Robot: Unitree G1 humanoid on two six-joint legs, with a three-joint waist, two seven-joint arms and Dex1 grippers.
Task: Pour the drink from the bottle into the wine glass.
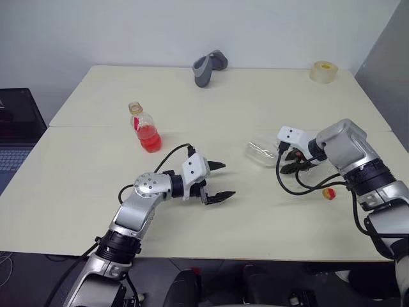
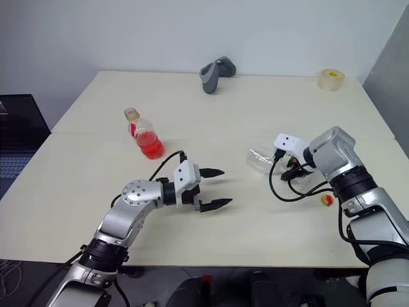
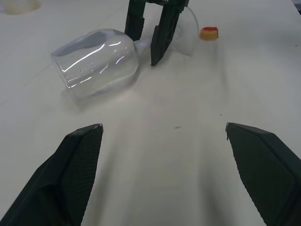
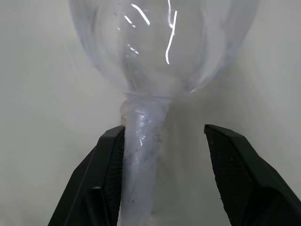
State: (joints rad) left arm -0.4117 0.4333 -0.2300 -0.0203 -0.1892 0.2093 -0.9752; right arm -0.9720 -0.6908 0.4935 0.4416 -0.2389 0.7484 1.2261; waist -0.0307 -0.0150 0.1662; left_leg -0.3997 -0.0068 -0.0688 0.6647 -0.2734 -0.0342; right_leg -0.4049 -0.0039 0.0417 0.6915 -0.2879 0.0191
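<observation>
On the pale table (image 1: 83, 192), at about three o'clock in the head view, the wine glass (image 1: 262, 153) is lying on its side, its bowl pointing toward nine o'clock. Its stem is being straddled by the right gripper (image 4: 162, 155), whose jaws are standing partly apart: one finger (image 4: 106, 155) is touching the stem, the other is clear of it, so nothing is being gripped yet. At ten o'clock the bottle (image 1: 146, 128) is standing upright and uncapped, the drink (image 1: 151, 139) filling its lower part. The left gripper (image 1: 216, 182) is being held spread wide and empty near the table's centre, aimed toward the glass. A small red-and-yellow cap (image 1: 328, 194) is lying at four o'clock. The glass is judged as being recovered for standing upright; closing on the stem and tilting it onto its foot is being called for next, before any pouring.
</observation>
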